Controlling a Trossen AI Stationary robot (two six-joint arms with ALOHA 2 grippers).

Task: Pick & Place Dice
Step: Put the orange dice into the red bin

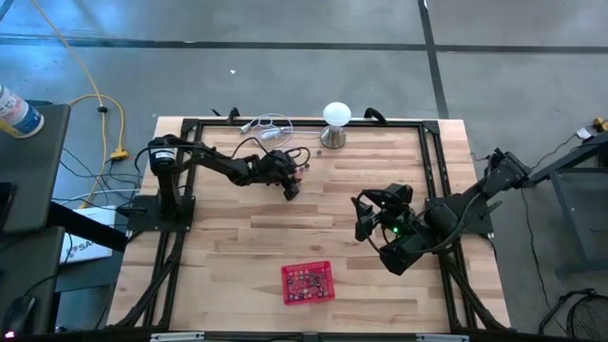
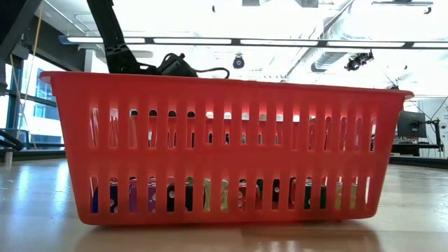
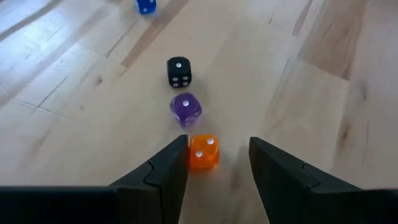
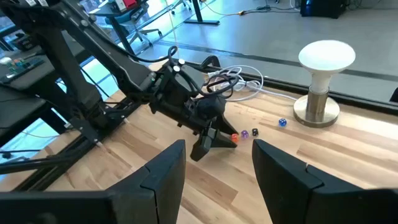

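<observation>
Four dice lie in a row on the wooden table: an orange die point(image 3: 203, 152), a purple die point(image 3: 185, 109), a black die point(image 3: 179, 72) and a blue die point(image 3: 146, 6). My left gripper point(image 3: 217, 146) is open and low over the table at its far middle point(image 1: 293, 190). Its fingers stand on either side of the orange die, which sits close to one fingertip. I cannot tell whether that fingertip touches the die. My right gripper point(image 4: 217, 152) is open and empty, raised over the right half of the table point(image 1: 363, 217), facing the left gripper point(image 4: 214, 140).
A red mesh basket point(image 1: 307, 282) with several dice in it stands near the front edge and fills the low view point(image 2: 231, 147). A white ball-topped metal stand point(image 1: 336, 123) and loose white cables point(image 1: 271, 126) are at the far edge. Bare wood lies between the arms.
</observation>
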